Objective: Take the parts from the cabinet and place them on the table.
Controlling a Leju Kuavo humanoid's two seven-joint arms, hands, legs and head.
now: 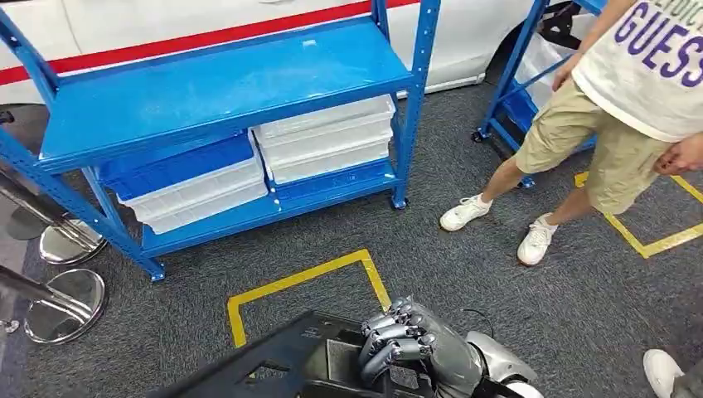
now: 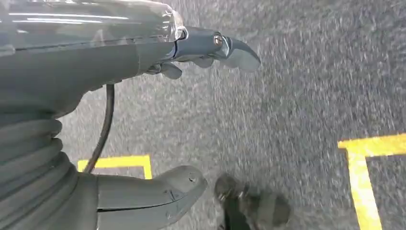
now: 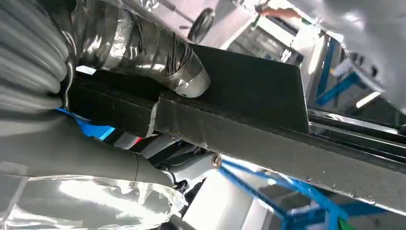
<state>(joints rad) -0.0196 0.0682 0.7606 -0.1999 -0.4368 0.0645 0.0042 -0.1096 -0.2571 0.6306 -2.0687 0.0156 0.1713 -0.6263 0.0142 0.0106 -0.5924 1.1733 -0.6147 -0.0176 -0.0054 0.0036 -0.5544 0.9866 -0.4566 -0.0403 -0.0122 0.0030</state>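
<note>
My right hand [image 1: 414, 340] is low in the head view and grips a flat black part [image 1: 282, 365] with cut-outs. Up close in the right wrist view, the taped thumb [image 3: 143, 48] presses on one face of the black part [image 3: 249, 96] and the fingers [image 3: 191, 170] wrap under it. The blue cabinet [image 1: 224, 83] stands ahead, its top shelf bare and white bins [image 1: 323, 137] plus a blue bin [image 1: 178, 166] on the lower shelf. My left hand [image 2: 95, 62] hangs over grey carpet with thumb [image 2: 158, 196] and fingers [image 2: 210, 48] apart, holding nothing.
A person [image 1: 613, 108] in shorts stands at the right beside a second blue rack [image 1: 514, 99]. Another shoe [image 1: 663, 369] shows at the lower right. Yellow tape [image 1: 307, 278] marks the carpet before the cabinet. Chrome stanchion bases [image 1: 66, 303] sit at the left.
</note>
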